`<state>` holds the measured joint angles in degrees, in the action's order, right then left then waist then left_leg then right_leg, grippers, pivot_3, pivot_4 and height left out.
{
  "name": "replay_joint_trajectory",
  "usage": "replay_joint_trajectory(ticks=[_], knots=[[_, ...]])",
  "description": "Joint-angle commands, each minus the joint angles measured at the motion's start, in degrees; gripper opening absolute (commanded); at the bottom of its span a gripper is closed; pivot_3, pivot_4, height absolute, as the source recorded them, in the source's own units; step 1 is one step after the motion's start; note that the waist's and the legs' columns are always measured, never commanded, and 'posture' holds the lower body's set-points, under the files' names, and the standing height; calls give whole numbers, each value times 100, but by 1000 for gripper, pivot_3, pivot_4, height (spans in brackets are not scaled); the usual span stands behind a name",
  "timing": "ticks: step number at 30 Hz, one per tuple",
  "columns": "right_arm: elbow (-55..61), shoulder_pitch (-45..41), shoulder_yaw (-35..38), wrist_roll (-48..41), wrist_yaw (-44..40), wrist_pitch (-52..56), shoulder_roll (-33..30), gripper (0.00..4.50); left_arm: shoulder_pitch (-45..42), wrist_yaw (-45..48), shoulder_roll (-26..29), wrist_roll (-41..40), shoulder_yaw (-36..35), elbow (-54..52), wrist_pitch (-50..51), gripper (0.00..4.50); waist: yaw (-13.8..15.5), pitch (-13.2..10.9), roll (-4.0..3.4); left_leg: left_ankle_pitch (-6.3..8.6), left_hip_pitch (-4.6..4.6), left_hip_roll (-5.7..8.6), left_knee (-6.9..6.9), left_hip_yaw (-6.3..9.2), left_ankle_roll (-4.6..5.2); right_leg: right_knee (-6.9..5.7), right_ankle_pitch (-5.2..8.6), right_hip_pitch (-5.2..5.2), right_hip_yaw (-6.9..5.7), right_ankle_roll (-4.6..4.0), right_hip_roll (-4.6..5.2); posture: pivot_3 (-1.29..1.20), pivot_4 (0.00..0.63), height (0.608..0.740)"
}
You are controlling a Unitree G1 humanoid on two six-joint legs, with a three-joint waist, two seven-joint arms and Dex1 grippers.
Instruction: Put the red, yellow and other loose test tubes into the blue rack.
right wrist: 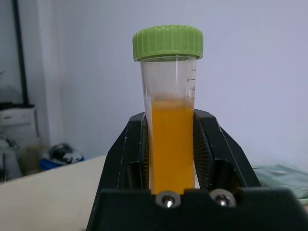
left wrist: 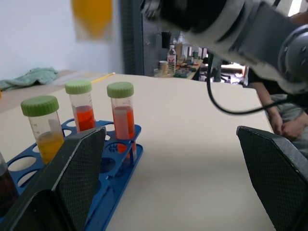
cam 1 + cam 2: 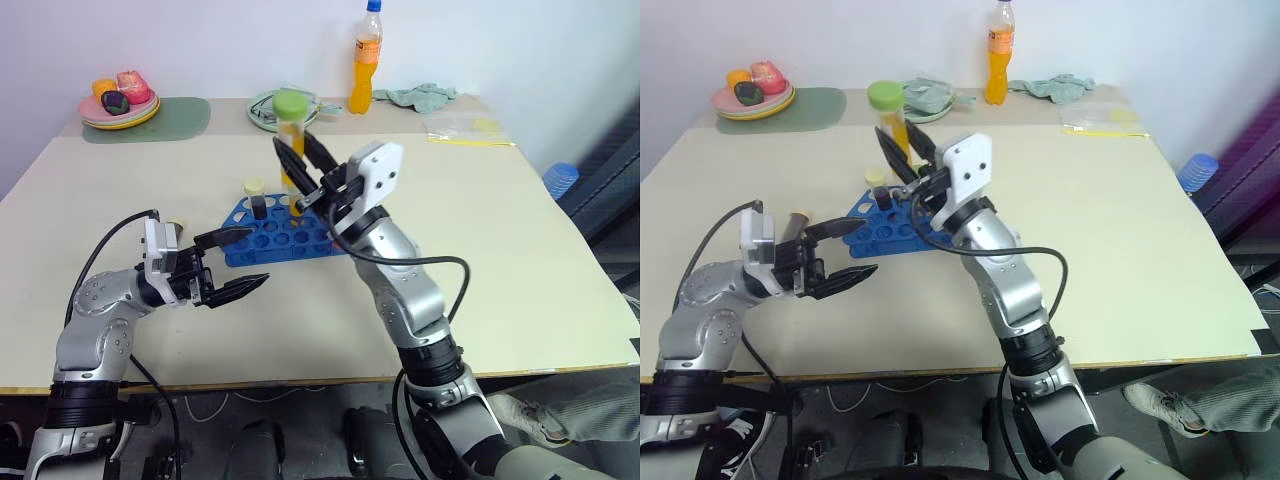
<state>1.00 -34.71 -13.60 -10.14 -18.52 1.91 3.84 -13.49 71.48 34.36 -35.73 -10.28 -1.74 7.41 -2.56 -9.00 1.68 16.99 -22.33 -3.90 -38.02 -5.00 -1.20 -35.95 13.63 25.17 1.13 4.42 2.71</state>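
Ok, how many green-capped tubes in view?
4: one yellow-orange tube and two red tubes standing in the blue rack, another yellow-orange tube in the right gripper. Some maybe hidden.

Right arm raised and reaching forward and left, wrist tilted upward; right pincer [image 3: 303,165] clamped on a green-capped tube of yellow-orange liquid [image 1: 172,115], held upright. Left arm bent low, forearm pointing right; left pincer [image 3: 238,262] level, its two fingers [image 2: 77,163] spread wide, holding nothing.

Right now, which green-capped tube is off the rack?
The yellow-orange tube clamped upright in the right gripper, lifted above the blue rack. The other green-capped tubes, one yellow and two red, stand in rack holes.
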Motion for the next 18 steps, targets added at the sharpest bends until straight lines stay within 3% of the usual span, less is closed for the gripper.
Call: replay_joint_trajectory(ticks=[1, 8, 18], knots=[[-528, -33, -153, 242, -163, -735, 135, 773, 220, 43, 194, -92, -274, -170, -11, 4500, -8, 0, -1, 0, 0, 0, 0, 0, 0, -1, 0, 0, 0, 0, 0, 0, 150, 740], [-1405, -50, -200, 532, -174, -1406, 282, 773, 742, -21, 420, -104, -625, -345, -85, 4500, -4, -1, -2, -1, 2, -3, 1, 0, -2, -5, 0, 4, 0, -1, 0, 0, 150, 740], [-2933, -129, -43, 1160, 497, -2200, 384, 773, 1000, -184, 415, -51, -783, -535, -237, 4500, -6, -2, -3, -3, 2, -2, 1, -5, -8, -5, 1, 3, -1, -3, 6, 0, 150, 740]])
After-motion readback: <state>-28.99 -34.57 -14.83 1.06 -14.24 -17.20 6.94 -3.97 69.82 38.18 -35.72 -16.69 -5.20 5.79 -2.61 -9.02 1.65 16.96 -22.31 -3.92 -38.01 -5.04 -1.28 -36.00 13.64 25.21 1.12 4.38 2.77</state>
